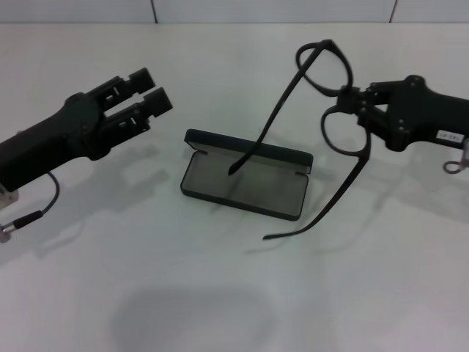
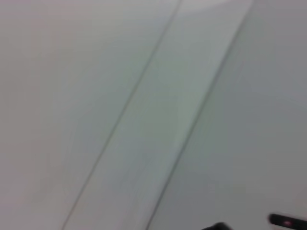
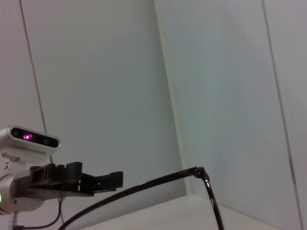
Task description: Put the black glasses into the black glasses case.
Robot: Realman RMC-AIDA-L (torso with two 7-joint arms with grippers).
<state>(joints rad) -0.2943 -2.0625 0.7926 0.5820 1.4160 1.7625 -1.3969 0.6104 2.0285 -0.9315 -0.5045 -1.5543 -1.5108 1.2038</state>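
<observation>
The black glasses [image 1: 324, 64] hang in the air at the right, tilted on end, with my right gripper [image 1: 354, 101] shut on the bridge between the two lenses. One temple arm [image 1: 277, 114] slants down, its tip just over the grey lining of the black glasses case [image 1: 245, 187]. The other temple arm [image 1: 330, 205] reaches down beside the case's right end. The case lies open in the middle of the table, its lid [image 1: 249, 149] standing at the back. My left gripper [image 1: 146, 94] hovers left of the case, open and holding nothing. The right wrist view shows a temple arm [image 3: 158, 182] and, farther off, the left gripper [image 3: 96, 181].
The white table [image 1: 234, 293] stretches bare in front of the case. A white panelled wall [image 1: 220, 9] closes the back. A cable [image 1: 44, 205] loops under my left arm. The left wrist view shows mostly white surface [image 2: 144, 120].
</observation>
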